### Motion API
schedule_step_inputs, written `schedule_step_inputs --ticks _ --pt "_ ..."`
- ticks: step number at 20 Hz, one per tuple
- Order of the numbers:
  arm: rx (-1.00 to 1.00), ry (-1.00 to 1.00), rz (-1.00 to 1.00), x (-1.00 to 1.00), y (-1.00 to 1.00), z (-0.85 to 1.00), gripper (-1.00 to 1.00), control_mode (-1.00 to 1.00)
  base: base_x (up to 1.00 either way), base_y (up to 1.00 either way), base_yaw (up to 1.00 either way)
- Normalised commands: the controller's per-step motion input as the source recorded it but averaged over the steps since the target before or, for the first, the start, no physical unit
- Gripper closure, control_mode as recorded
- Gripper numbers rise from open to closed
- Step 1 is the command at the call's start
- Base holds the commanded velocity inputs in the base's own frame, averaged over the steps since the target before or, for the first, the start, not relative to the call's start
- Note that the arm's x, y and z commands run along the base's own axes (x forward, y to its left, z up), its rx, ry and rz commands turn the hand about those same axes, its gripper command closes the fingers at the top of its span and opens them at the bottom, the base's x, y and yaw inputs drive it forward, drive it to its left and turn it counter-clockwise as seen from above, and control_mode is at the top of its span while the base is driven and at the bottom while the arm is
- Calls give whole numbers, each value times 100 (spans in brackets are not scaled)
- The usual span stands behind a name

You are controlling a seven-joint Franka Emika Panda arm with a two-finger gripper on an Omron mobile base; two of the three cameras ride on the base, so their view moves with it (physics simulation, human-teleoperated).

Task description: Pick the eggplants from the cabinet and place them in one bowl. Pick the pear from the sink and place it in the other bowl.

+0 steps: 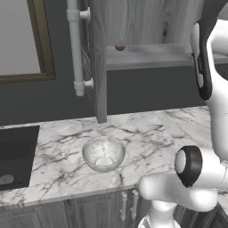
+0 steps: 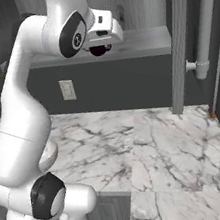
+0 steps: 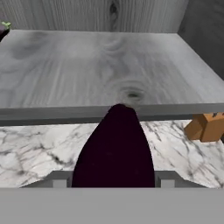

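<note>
My gripper [image 2: 99, 48] is shut on a dark purple eggplant [image 3: 114, 151], held just in front of the grey cabinet shelf [image 3: 100, 61] and above the marble counter. In the right base view this eggplant [image 2: 99, 51] shows as a dark lump under the hand. A second eggplant [image 1: 120, 45] lies on the shelf toward its left end, at the top left corner of the hand view [image 3: 3, 29]. The pale speckled bowl [image 1: 103, 153] stands on the counter below the cabinet. The dark sink [image 1: 15, 156] lies at the left. The pear and the other bowl are out of view.
The open grey cabinet door [image 1: 99, 67] stands edge-on left of the shelf, with its white bar handle on it. A small orange-brown block [image 3: 205, 127] sits on the marble counter [image 1: 147, 129] at the right. A wall socket [image 2: 67, 90] is under the shelf.
</note>
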Motion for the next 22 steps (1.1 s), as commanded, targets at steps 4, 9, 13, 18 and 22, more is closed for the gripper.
schedule_step_inputs --ticks 4,9,13,18,22 --pt "1 3 1 -61 34 -31 100 -100 0 0 0" --pt "5 1 2 -72 38 -46 100 -100 0 0 0" --pt "1 5 0 -75 41 -35 100 -100 0 0 0" --pt "0 8 0 -49 47 -49 100 -100 0 0 0" --pt "0 0 0 -6 54 -71 100 -100 0 0 0"
